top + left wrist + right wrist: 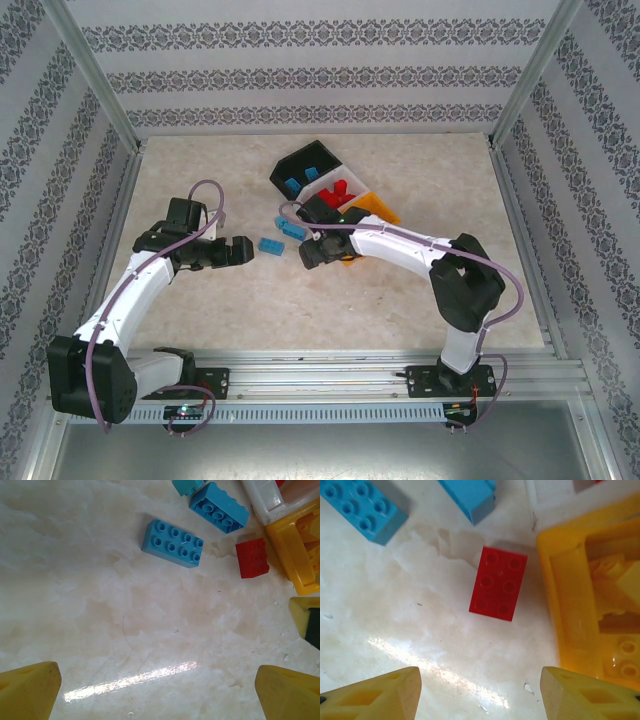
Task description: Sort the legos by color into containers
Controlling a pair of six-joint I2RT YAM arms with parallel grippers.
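Observation:
A red lego (498, 582) lies flat on the table, just ahead of my open right gripper (480, 695) and beside the orange-yellow bin (570, 610), which holds yellow bricks (626, 662). My right gripper (313, 252) hangs low near the bins. Two blue legos (173, 543) (219, 507) lie ahead of my open left gripper (157, 692), with the red lego (252, 557) to their right. Nothing sits between either pair of fingers. The black bin (303, 160) holds blue bricks and the white bin (322, 192) holds red ones. My left gripper (240, 250) points at a blue lego (270, 245).
The three bins stand close together at the back centre, with the orange-yellow bin (378, 208) on the right. Patterned walls and metal posts enclose the table. The right arm's finger (304, 620) shows at the right edge of the left wrist view.

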